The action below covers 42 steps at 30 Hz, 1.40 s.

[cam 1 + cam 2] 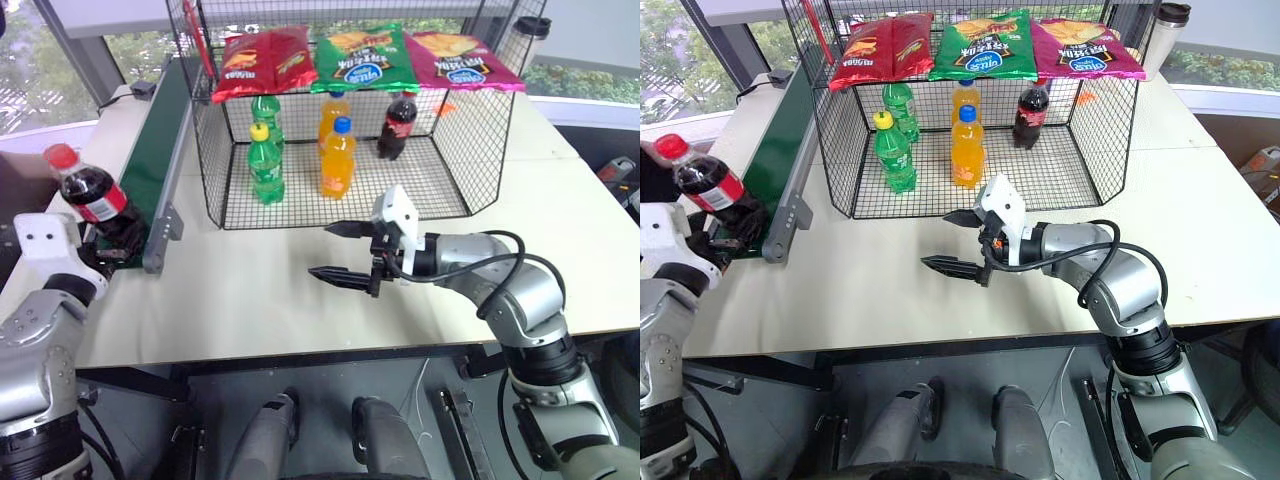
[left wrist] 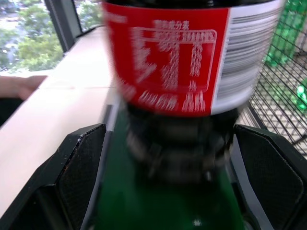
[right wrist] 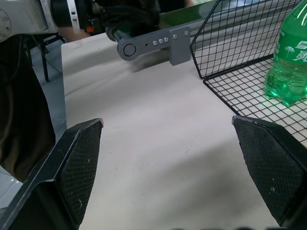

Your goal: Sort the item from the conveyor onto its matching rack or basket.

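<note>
Cola bottle [image 1: 88, 190] tilts at the conveyor's [image 1: 150, 160] near end.
Left gripper [image 2: 163, 167] brackets it unclenched; a nudge could topple it. Right gripper [image 1: 345, 250] spread, empty.

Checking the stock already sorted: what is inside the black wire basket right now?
Inside the black wire basket stand two green soda bottles, two orange soda bottles and one cola bottle. Chip bags on the upper rail cover the rear bottles' tops.
</note>
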{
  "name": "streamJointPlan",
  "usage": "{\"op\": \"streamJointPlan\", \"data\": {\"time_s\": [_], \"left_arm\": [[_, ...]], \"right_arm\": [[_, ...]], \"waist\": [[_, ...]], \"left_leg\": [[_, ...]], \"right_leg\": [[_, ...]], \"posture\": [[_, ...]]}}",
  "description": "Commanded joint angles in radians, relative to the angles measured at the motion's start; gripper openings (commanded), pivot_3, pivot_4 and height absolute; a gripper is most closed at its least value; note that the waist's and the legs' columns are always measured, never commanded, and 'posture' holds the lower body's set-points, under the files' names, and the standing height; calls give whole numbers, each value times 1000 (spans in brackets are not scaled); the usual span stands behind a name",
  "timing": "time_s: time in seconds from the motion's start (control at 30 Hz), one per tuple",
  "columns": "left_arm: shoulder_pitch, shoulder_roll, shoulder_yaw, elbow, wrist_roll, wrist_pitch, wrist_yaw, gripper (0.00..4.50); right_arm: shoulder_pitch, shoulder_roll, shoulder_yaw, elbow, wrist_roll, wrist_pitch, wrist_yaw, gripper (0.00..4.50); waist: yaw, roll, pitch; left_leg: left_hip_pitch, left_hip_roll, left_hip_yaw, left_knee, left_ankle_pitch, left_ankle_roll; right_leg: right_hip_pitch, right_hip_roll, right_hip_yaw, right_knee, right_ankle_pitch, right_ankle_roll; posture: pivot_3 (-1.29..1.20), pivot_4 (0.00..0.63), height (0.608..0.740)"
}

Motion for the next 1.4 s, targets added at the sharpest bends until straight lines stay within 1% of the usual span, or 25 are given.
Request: {"op": "streamJointPlan", "data": {"time_s": [0.03, 0.1, 0.13, 0.17, 0.27, 0.43, 0.53, 0.6, 0.7, 0.8, 0.87, 0.93, 1.1, 1.17, 1.23, 1.4], "left_arm": [[8, 16, 4, -18, -4, -28, -25, 4247], [26, 5, 18, -38, -39, -42, -61, 3673], [26, 1, 28, -46, -58, -41, -69, 3206], [21, -1, 37, -52, -77, -38, -73, 2994], [4, 4, 57, -59, -123, -21, -77, 2996], [-90, 127, 113, -60, -246, 57, -129, 2996], [-122, 192, 101, -43, -284, 77, -188, 2996], [-138, 216, 77, -41, -289, 84, -207, 2996], [-184, 248, -37, -39, -284, 90, -291, 2996], [-223, 242, -136, -46, -291, 102, -353, 2996], [-245, 230, -250, -64, -270, 94, -413, 2996], [-265, 212, -346, -71, -236, 76, -449, 2996], [-297, 157, -484, -69, -166, 31, -484, 2996], [-298, 141, -584, -41, -57, -45, -494, 2996], [-296, 111, -657, -21, 4, -99, -509, 2996], [-319, 18, -725, 44, 80, -176, -507, 2996]], "right_arm": [[-4, -11, -16, -35, 5, -15, -2, 4493], [-5, -15, -18, -33, 2, -15, -3, 4500], [-4, -17, -18, -33, 2, -14, -3, 4500], [-5, -19, -18, -33, 2, -13, -4, 4500], [-5, -24, -17, -32, 4, -12, -6, 4500], [-17, -29, -20, -29, 9, -9, -3, 4500], [-23, -31, -22, -30, 12, -7, -3, 4500], [-28, -32, -25, -28, 16, -6, -3, 4500], [-57, -1, -72, -16, 74, 37, -28, 4500], [-73, 8, -92, -8, 96, 55, -38, 4500], [-80, 7, -99, -7, 101, 61, -43, 4500], [-82, 4, -103, -5, 101, 62, -47, 4500], [-86, 10, -121, -9, 112, 81, -73, 4500], [-91, 11, -130, -2, 113, 87, -85, 4500], [-95, 5, -132, 10, 101, 81, -89, 4500], [-107, 0, -139, 22, 103, 79, -92, 4500]], "waist": [[0, 0, 0], [0, 0, 0], [1, 0, 0], [2, 0, 0], [4, 0, 0], [0, -2, 0], [-2, -2, 0], [-3, -1, 0], [0, -1, 0], [4, -2, 0], [0, -2, 0], [1, -1, 0], [-5, -1, 1], [-4, -1, 1], [-1, -1, 1], [2, -1, 1]], "left_leg": [[0, 0, 0, 0, 0, 0], [0, 0, 0, 0, 0, 0], [0, 0, 0, 0, 0, 0], [0, 0, 0, -1, 0, 0], [-1, 0, -1, 0, 0, 0], [-2, 0, -2, 0, 0, 0], [-2, 0, -1, -1, 0, 0], [-1, 0, 0, -2, 0, 0], [-1, 0, 0, -2, 0, 0], [-2, 0, 0, -2, 0, 0], [-2, 0, 0, -2, 0, 0], [-2, 0, 1, -2, 0, 1], [-2, 0, 1, -2, -1, 1], [-2, 1, 1, -2, -1, 1], [-1, 1, 1, -2, -1, 1], [-2, 0, 2, -1, -1, 1]], "right_leg": [[0, 0, 0, 0, 0, 0], [0, 0, 0, 0, 0, 0], [0, 0, 0, -1, 0, 0], [0, 0, 0, -1, 0, 0], [0, 0, 0, -1, 0, 0], [-1, 0, -1, -1, 0, 0], [-1, 0, -1, -1, 0, 0], [-1, 0, -1, -2, 0, 0], [-2, 0, -1, -2, 0, 0], [-1, 0, -1, -2, 0, 0], [0, 0, -1, -4, 0, 0], [-1, 0, -1, -4, 0, -1], [-2, 0, 0, -3, 1, 0], [-2, 0, 0, -3, 1, 0], [-2, 0, 0, -2, 1, -1], [-1, 0, 0, -3, 1, -1]], "posture": [[0, 150, 738], [0, 150, 738], [0, 150, 738], [0, 150, 738], [0, 150, 738], [0, 150, 738], [0, 150, 738], [0, 150, 738], [0, 150, 738], [0, 150, 738], [0, 150, 738], [0, 150, 738], [0, 150, 738], [0, 150, 738], [0, 150, 738], [0, 150, 738]]}}
